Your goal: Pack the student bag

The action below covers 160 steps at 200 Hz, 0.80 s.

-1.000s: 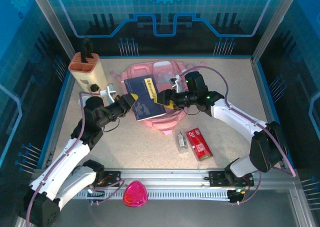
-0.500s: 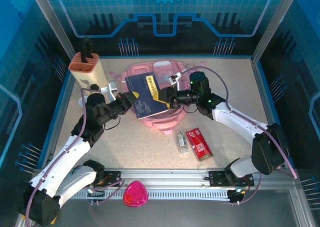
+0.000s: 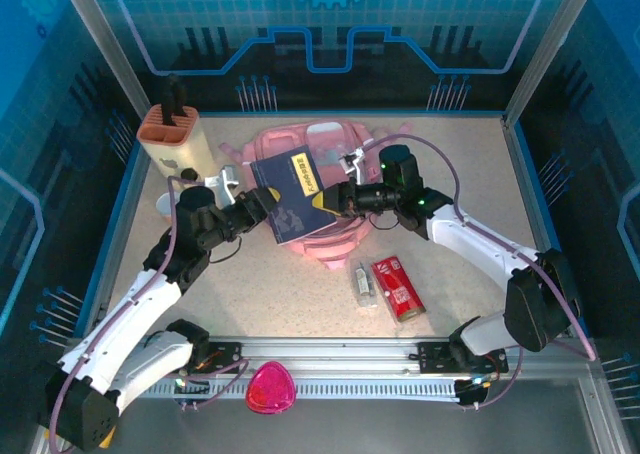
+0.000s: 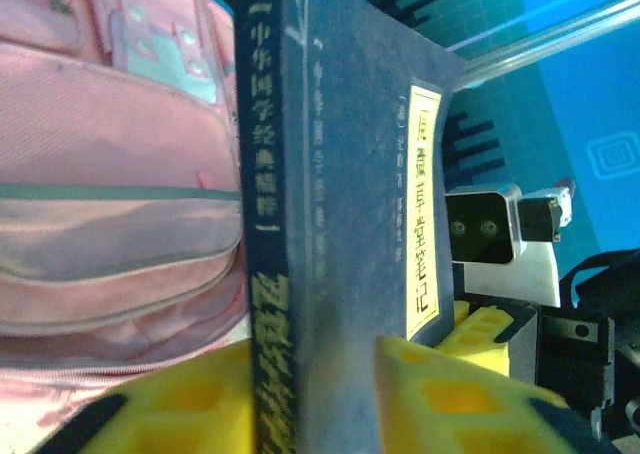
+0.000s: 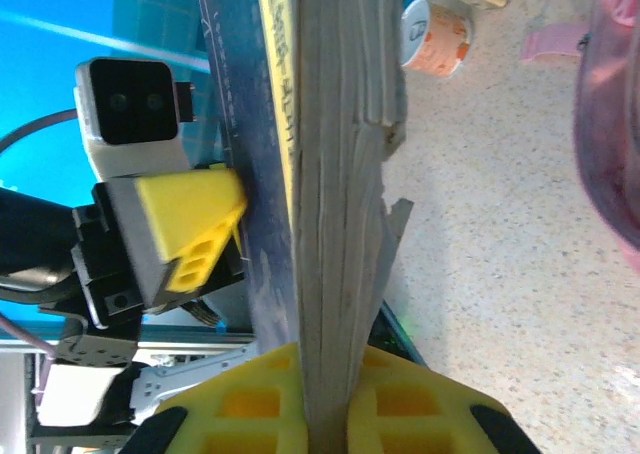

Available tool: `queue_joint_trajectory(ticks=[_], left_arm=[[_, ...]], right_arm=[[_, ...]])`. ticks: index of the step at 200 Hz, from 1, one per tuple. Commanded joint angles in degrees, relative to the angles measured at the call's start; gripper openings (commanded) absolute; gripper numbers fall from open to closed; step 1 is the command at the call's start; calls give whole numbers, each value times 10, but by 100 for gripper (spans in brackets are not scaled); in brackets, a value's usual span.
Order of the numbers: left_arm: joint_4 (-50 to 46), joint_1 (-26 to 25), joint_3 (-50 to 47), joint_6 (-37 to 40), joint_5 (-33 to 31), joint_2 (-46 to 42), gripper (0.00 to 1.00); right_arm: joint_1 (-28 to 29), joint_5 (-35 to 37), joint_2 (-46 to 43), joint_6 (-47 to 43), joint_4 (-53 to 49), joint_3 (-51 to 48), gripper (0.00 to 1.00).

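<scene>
Student bag (image 4: 110, 134) beneath upheld blue book (image 3: 285, 199)

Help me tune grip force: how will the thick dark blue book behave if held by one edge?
Probably fairly stiff: the thick dark blue book looks flat in mid-air. Its pages fan slightly, so they may splay beyond the pinch of the right gripper. Likely hefty, given its thickness.
</scene>
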Motion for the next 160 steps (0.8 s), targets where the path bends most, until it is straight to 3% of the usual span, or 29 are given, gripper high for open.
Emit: queue_joint_trajectory(ticks=[1,49,88,160], left_arm=[[-61,-6,41,54,-27,-1,44],[-139,-26,67,143,-67,27,55],[-171,-76,101,226,-109,119,59],[-129,-144,149,406,-182,274,64]], right_arm=[[-24,19,-21,-56,-54,7,2],[-75,65,-68,-140,-173,-1,3],[-126,106,-130,-172,-239,-41,4],[-205,165,-233,-197,-338,-110,6]])
